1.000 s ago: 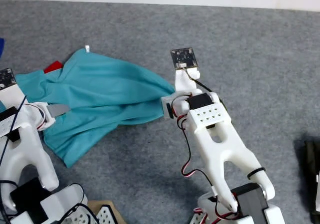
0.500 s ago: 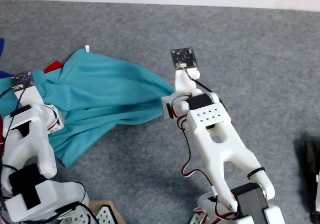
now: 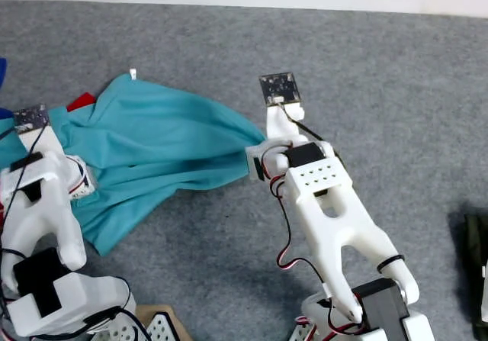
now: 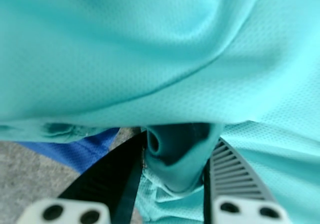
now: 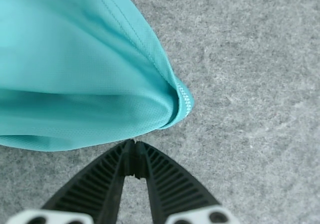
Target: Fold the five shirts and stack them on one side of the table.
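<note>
- Teal shirt [image 3: 160, 146] lies on the left half of the grey table [image 3: 381, 74], bunched and drawn out to a point toward the middle.
- Left gripper [image 4: 177, 151]: fingers clamped on a rolled fold of the teal shirt at its left part.
- Right gripper [image 5: 134, 151]: fingers closed tip to tip at the shirt's pointed right corner. The hem sits right at the tips; I cannot tell whether any cloth is pinched.
- Edges: the shirt's far edge, with its white label [image 3: 133, 73], is well short of the table's far edge. Its near corner lies just beside the left arm's base.
- A red cloth [image 3: 81, 101] shows at the shirt's far left edge. A blue cloth [image 4: 75, 151] lies under the shirt beside the left gripper.
- Open room: bare grey surface beyond the shirt, across the whole right half, and between the two arms' bases.
- A dark object [image 3: 476, 265] sits at the right edge.
- Change over the last second: the left arm swung in over the shirt's left part, and its grey finger is now covered by the arm. In the last half second it shifted only slightly.
- The right arm and the shirt's right corner are unchanged.
</note>
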